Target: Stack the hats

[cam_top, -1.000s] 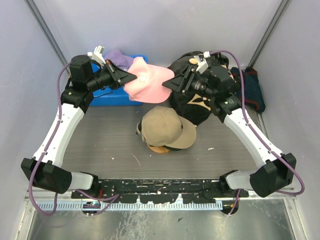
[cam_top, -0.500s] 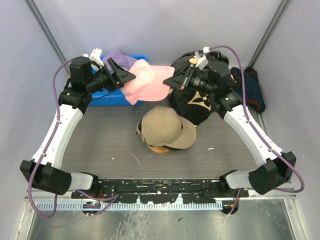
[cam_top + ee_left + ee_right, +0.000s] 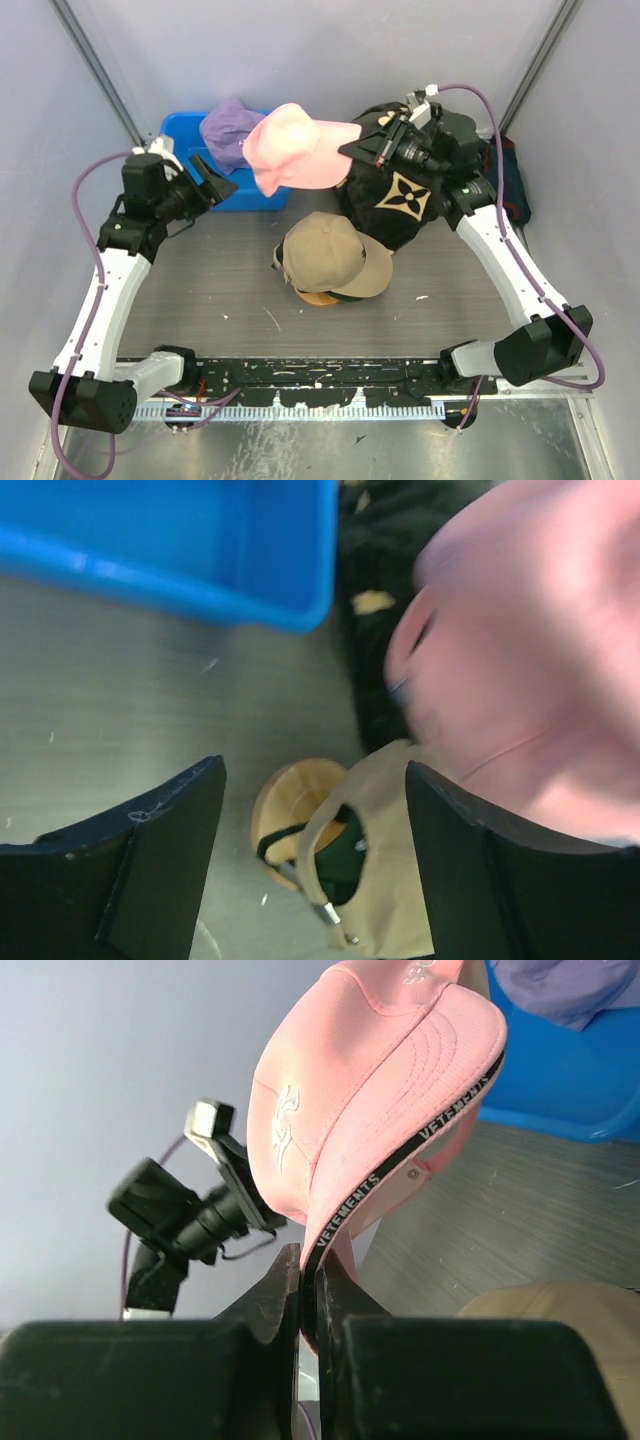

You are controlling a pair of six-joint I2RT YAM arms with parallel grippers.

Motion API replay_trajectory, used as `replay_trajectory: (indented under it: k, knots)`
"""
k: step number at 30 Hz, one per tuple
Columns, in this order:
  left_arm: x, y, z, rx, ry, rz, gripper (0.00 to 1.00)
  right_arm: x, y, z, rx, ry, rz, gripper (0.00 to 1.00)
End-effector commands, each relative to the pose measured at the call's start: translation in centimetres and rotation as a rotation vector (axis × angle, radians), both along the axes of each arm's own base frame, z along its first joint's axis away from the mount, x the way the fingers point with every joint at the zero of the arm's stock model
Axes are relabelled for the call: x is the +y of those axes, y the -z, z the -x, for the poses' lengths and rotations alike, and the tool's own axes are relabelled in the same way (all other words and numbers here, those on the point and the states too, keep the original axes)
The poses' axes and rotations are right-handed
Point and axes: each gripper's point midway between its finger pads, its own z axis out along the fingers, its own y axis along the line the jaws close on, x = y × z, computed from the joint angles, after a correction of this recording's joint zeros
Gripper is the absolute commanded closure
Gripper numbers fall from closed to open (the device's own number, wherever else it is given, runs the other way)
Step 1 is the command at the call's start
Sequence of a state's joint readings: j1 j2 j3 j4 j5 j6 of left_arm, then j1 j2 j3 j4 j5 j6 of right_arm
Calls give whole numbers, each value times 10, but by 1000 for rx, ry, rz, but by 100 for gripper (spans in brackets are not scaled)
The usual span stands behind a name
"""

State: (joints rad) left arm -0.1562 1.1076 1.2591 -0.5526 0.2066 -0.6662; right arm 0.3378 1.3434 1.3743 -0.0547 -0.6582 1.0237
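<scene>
Blue bin [image 3: 180, 135] and black cloth [image 3: 390, 212] flank the held pink cap [image 3: 295, 150].

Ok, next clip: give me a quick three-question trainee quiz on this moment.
1. Which gripper holds the pink cap? A left, B right, C both.
2. True or false: the tan cap lies in the blue bin.
3. The lavender cap sits in the ____.
Key: 1 B, the right gripper pinches its brim; the left gripper stands open. 2 false. 3 blue bin.
</scene>
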Motion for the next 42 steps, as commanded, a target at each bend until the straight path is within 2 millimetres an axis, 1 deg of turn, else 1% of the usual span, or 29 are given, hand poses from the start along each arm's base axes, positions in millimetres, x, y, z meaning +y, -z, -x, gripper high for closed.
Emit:
replay_trajectory:
  k: [1,2,4,6,8,10,13,20,22,25,33,38,42]
  knots:
    - [-1,52,18,109,37,-14,27,-32,-52,5,-116,36,-73,99]
    - [-6,60,21,120,57,9,33,-36,-53,5,-105,35,-76,99]
    - [-19,72,24,127,114,71,39,-40,-51,6,-88,34,-76,99]
    - [-33,85,26,147,180,134,40,-42,-50,8,-83,33,-68,99]
    - [-45,93,27,158,244,183,40,-43,-49,10,-76,36,-60,99]
    - [-54,94,27,147,293,213,37,-45,-47,11,-69,42,-56,99]
    - [-63,92,27,122,347,213,35,-47,-45,13,-63,48,-57,99]
    - [-85,107,34,172,427,180,41,-50,-40,13,-46,71,-57,99]
    - [-88,114,37,194,436,172,43,-51,-41,13,-47,75,-57,99]
    - [-87,121,41,219,442,159,43,-52,-41,14,-47,82,-55,99]
    - [-90,128,52,248,467,162,46,-54,-36,13,-33,88,-49,100]
    - [-87,139,63,284,469,145,49,-53,-34,11,-23,89,-48,99]
    - [-83,148,71,306,459,137,49,-53,-32,10,-19,89,-47,99]
